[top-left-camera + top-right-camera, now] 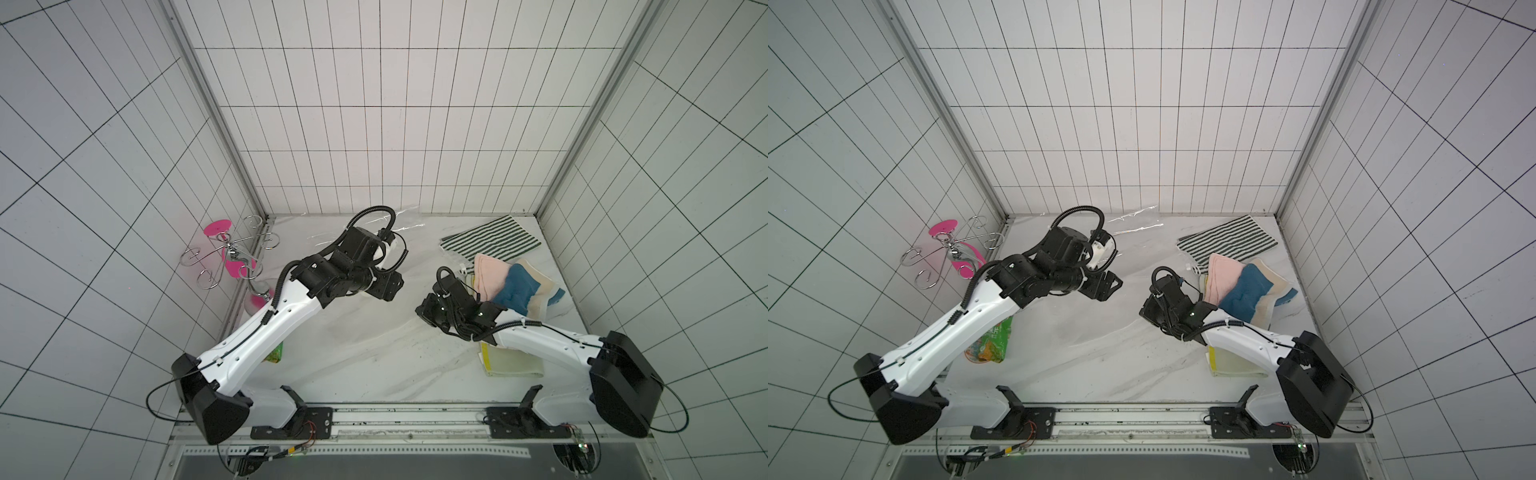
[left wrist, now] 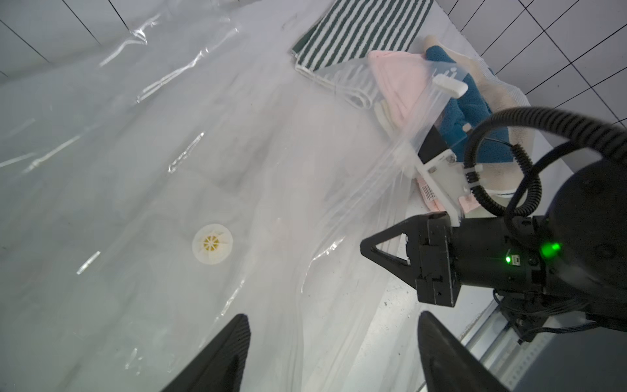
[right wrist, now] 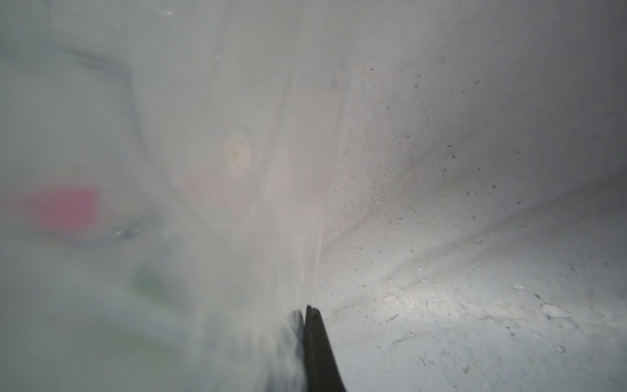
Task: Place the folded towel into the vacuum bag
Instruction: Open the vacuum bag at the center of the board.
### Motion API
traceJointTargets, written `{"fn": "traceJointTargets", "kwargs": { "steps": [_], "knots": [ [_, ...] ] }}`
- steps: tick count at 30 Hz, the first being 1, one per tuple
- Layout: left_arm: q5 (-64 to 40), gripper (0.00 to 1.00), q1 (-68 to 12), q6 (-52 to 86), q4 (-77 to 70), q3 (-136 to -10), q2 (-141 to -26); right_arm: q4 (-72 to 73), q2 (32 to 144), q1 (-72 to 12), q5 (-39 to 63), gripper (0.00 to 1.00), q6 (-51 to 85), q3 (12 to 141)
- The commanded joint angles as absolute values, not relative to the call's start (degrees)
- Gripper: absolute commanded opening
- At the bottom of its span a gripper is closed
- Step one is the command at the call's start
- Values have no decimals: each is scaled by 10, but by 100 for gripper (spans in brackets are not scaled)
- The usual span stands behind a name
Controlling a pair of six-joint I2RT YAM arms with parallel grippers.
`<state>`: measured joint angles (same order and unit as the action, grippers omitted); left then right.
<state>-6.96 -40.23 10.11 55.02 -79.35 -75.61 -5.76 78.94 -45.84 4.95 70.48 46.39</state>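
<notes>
R pincer (image 3: 305,310) pinches clear crinkly plastic vacuum bag (image 2: 169,135); L pincer (image 2: 333,314) spread. Step: opening bag. Next prob: L grabs other lip.

I record my left gripper (image 2: 333,314) black, the vacuum bag (image 2: 152,163) clear with a white, yellow-centred valve (image 2: 212,243), the striped towel (image 1: 490,240) dark green and white, the pink towel (image 1: 492,278), blue towel (image 1: 515,289) and cream towel (image 1: 540,305) each plain, and the pale yellow towel (image 1: 515,365) edged with a bright yellow stripe.

A robotics lab test cell: grid-lined white walls (image 1: 374,124), aluminium frame posts (image 1: 214,108), bench-mounted robot arms (image 1: 266,332).
</notes>
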Motion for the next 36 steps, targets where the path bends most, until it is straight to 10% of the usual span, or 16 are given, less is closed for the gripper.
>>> {"fn": "traceJointTargets", "kwargs": {
  "steps": [1, 10, 19, 26, 31, 36],
  "knots": [
    [-85, 86, -425, 106, 542, -741, -734, -36, 792, -462, 72, 0, 705, 505],
    [156, 96, -453, 121, 544, -693, -755, -37, 780, -463, 82, 0, 703, 505],
    [36, 86, -459, 145, 455, -639, -815, -31, 765, -464, 78, 0, 710, 482],
    [183, 50, -394, 126, 521, -618, -848, -35, 718, -454, 66, 0, 724, 416],
    [271, 0, -368, 133, 559, -639, -795, -36, 724, -443, 68, 0, 742, 362],
    [250, 0, -359, 95, 508, -746, -774, -19, 762, -455, 44, 0, 752, 335]
  ]
}}
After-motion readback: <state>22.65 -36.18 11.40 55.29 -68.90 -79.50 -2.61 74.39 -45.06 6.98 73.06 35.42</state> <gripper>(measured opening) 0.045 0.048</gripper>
